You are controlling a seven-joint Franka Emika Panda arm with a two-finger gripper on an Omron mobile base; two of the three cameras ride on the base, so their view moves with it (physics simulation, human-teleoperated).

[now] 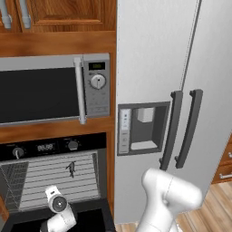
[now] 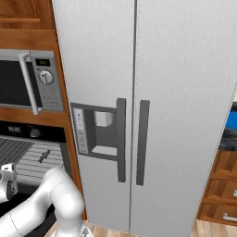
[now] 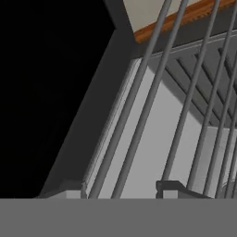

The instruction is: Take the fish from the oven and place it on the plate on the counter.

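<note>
Risk first: fish (image 1: 70, 169) is tiny and lies on the wire rack (image 1: 54, 181) well inside the open oven (image 1: 54, 176), far from the hand, which sits low at the oven's near edge. In my judgement a reach from here could knock the fingers into the rack bars, or push the fish through a gap between the wires. Hand view looks up along the bars, two dark fingertips at them, so a snag seems likely if the arm rises straight. Gripper itself: can't tell if open or closed, nothing seen held. A blue thing (image 2: 231, 121) at the far right edge of the right base view, above wooden drawers, may be the plate; too cropped to be sure. A long carry past the fridge (image 1: 172, 90) is needed, so a weak pinch could drop the fish.

Counts: one fish, one oven, two oven knobs, one microwave (image 1: 54, 88) above it, one fridge with two handles, one arm.
</note>
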